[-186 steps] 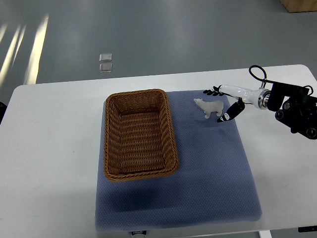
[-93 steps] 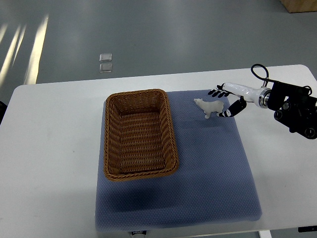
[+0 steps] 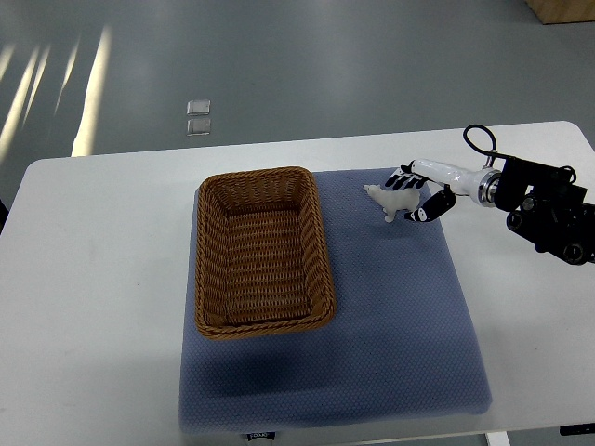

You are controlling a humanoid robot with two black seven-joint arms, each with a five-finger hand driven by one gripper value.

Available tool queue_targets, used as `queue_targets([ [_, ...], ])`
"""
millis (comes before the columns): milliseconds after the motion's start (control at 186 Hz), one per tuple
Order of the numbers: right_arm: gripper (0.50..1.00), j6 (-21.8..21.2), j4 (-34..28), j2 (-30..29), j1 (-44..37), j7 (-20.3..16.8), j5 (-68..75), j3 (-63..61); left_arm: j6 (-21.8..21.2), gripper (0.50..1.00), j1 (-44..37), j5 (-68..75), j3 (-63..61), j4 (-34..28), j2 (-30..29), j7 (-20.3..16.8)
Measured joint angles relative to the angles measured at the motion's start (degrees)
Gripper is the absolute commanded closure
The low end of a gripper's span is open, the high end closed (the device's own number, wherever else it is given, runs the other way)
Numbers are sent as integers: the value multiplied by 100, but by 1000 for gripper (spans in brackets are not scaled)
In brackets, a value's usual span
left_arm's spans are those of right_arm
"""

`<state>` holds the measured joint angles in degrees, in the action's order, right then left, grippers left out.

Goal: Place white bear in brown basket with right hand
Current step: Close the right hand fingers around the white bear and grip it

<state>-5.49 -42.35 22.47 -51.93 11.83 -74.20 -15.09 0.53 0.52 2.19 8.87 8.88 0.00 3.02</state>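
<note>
The brown basket [image 3: 263, 251] lies on the blue mat [image 3: 372, 344] on the white bench [image 3: 93, 279], and it holds nothing. To the right of the basket, a little apart and near its far corner, the white bear [image 3: 391, 200] stands on the mat. The right robot hand [image 3: 417, 194] is around the bear's back end, fingers partly curled and touching it, but a firm grip cannot be confirmed. So lifting, carrying over the basket and releasing all remain.
</note>
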Motion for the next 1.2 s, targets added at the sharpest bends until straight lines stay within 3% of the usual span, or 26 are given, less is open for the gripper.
queue_targets([
  [199, 1000, 28, 49, -83, -1, -53, -55, 23, 0, 500, 1, 0, 0, 0, 0, 0],
  [661, 1000, 465, 11, -80, -96, -45, -62, -14, 0, 500, 1, 0, 0, 0, 0, -2],
  [1198, 1000, 471, -19, -130, -296, -18, 149, -105, 0, 500, 0, 0, 7, 0, 0, -2],
])
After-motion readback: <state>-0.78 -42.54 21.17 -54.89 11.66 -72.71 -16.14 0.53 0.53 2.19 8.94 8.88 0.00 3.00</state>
